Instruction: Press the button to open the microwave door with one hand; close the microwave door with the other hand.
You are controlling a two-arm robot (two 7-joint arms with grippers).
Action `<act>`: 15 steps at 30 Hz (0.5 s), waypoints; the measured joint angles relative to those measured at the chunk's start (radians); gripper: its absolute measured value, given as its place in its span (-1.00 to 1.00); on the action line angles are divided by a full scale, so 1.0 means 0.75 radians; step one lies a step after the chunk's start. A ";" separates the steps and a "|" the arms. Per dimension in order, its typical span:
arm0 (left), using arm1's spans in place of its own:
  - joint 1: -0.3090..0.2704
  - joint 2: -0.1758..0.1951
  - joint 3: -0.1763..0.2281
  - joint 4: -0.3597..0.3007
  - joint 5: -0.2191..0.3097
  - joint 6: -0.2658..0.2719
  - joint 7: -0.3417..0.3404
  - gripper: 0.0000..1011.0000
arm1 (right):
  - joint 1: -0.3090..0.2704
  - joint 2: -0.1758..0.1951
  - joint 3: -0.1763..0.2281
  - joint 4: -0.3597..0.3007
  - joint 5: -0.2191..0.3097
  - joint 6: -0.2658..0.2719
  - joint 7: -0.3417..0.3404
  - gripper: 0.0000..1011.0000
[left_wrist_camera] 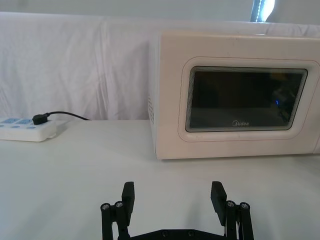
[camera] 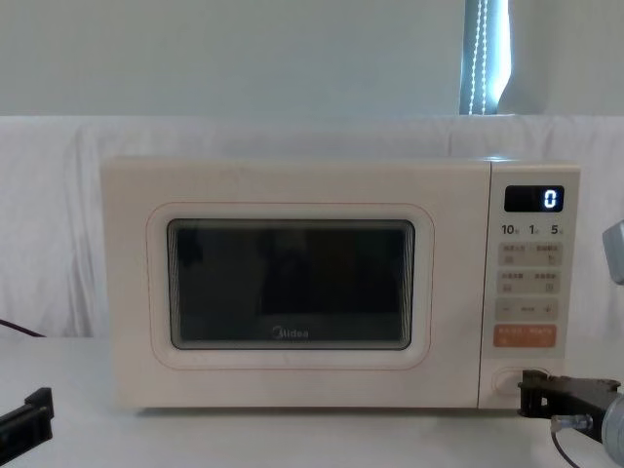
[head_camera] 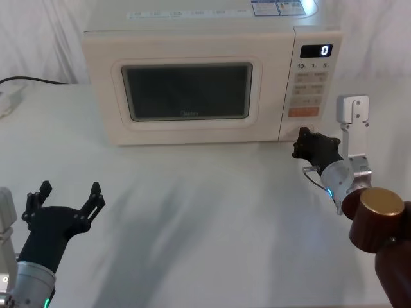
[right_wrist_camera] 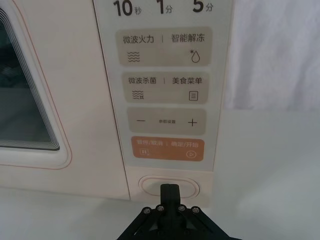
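The cream microwave's door with its dark window sits flush and closed, also seen in the chest view and the left wrist view. The oval button lies at the bottom of the control panel, below the orange key. My right gripper is shut, its joined fingertips right at the button's middle; whether they touch it I cannot tell. In the head view that gripper is at the panel's lower corner. My left gripper hovers open low over the table, well in front of the door, nothing between its fingers.
A white power strip with a black cable lies on the white table left of the microwave. The display reads 0. Bare table stretches between the two arms in front of the oven.
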 joint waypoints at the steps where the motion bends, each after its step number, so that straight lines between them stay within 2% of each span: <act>1: 0.000 0.000 0.000 0.000 0.000 0.000 0.000 0.98 | 0.002 -0.001 0.001 0.005 -0.001 -0.002 -0.001 -1.00; 15: 0.000 0.000 0.000 0.000 0.000 0.000 0.000 0.98 | 0.033 -0.014 0.011 0.070 -0.011 -0.032 -0.005 -1.00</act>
